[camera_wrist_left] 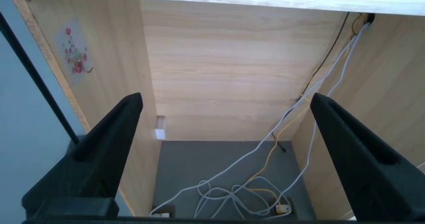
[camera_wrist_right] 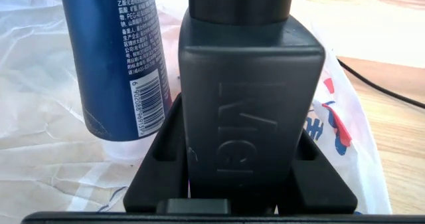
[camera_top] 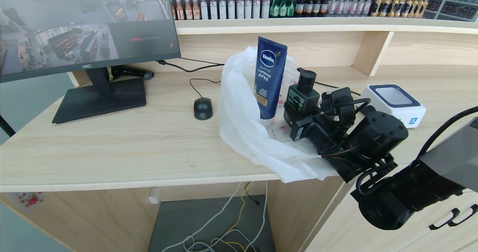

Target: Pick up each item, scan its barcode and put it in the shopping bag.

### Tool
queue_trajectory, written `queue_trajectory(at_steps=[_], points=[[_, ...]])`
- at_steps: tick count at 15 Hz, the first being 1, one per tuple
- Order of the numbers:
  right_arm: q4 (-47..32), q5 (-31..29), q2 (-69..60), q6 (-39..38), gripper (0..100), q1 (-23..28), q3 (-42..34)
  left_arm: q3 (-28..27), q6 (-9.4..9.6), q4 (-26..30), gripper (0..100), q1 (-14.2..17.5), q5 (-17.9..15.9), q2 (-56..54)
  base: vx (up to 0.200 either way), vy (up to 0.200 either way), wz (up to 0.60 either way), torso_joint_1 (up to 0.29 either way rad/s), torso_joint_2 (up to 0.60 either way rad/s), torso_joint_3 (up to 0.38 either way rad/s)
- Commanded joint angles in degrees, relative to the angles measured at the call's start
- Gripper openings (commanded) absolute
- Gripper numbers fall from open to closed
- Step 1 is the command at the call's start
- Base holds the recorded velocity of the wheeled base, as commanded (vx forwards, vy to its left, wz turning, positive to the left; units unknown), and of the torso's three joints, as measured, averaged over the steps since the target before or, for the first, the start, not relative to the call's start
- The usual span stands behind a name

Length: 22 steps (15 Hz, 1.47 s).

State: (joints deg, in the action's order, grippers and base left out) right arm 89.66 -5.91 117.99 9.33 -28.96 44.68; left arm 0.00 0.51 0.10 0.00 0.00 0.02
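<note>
Light wood counter (camera_top: 112,143) with monitor (camera_top: 82,20) and mouse (camera_top: 203,108) on the left, white scanner (camera_top: 396,102) on the right, white shopping bag (camera_top: 239,125) slumped open between them; blue tube (camera_top: 269,76) stands upright inside the bag. Right tool (camera_top: 298,125) is clamped on the lower body of a dark pump bottle (camera_top: 300,99), held upright over the bag's right side, just beside the tube; I can't tell if it rests on the plastic. Left tool (camera_wrist_left: 226,117) sits below the counter edge, jaws spread wide, nothing between them; cables (camera_wrist_left: 232,191) beyond.
</note>
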Motion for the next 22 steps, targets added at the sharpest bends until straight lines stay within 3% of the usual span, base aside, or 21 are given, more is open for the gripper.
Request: queue_trajectory(at_steps=[1,20,21,22], points=[[0.1,0.0,0.0,0.0,0,0.0,-0.9,0.0,0.02,0.0,100,0.0,0.0,0.0,0.0,0.0,0.0,0.0,0.0,0.0],[0.3,-0.2,1.1,-1.7,0,0.0,-2.2,0.0,-0.07,0.0,100,0.1,0.0,0.0,0.0,0.0,0.0,0.0,0.0,0.0],[0.3,-0.2,1.1,-1.7,100,0.0,-2.2,0.0,-0.07,0.0,100,0.0,0.0,0.0,0.0,0.0,0.0,0.0,0.0,0.0],[0.3,-0.2,1.1,-1.7,100,0.0,-2.2,0.0,-0.07,0.0,100,0.1,0.0,0.0,0.0,0.0,0.0,0.0,0.0,0.0]])
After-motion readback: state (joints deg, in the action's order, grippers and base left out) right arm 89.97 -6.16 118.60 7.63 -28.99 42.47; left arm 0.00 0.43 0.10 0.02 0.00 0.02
